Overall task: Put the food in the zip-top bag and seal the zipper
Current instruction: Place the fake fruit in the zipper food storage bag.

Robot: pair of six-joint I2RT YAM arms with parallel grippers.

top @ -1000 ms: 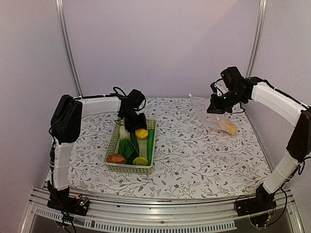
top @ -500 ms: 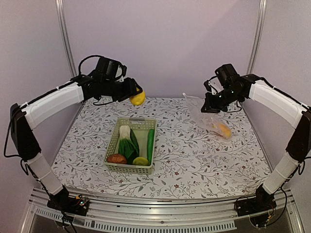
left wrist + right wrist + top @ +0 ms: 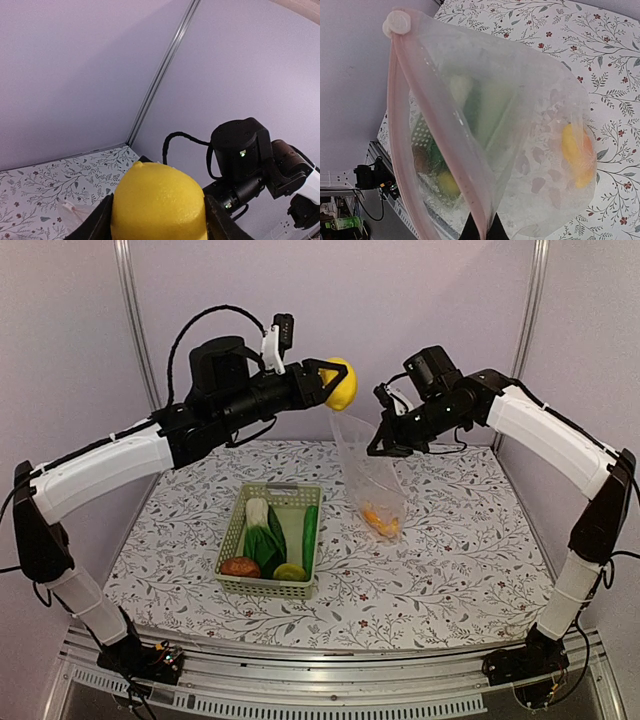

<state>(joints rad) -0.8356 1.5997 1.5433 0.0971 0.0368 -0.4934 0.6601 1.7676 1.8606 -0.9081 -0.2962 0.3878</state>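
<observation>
My left gripper (image 3: 338, 385) is shut on a yellow fruit (image 3: 342, 382) and holds it high, just above and left of the zip-top bag's mouth; the fruit shows at the bottom middle of the left wrist view (image 3: 159, 200). My right gripper (image 3: 383, 443) is shut on the mouth edge of the zip-top bag (image 3: 368, 475), which hangs upright over the table with an orange and yellow fruit (image 3: 380, 518) at its bottom. In the right wrist view the pinkish zipper (image 3: 435, 125) runs up from my gripper (image 3: 481, 232), the mouth gaping.
The pale green basket (image 3: 232, 540) sits centre-left on the floral tablecloth, holding bok choy (image 3: 262, 535), a cucumber (image 3: 310, 525), a reddish-brown piece (image 3: 240, 566) and a yellow-green fruit (image 3: 290, 571). Metal frame posts (image 3: 138, 330) stand at the back corners.
My left gripper took the yellow fruit out of the basket and carried it up and right to the bag. My right gripper lifted the bag off the table and moved it left.
</observation>
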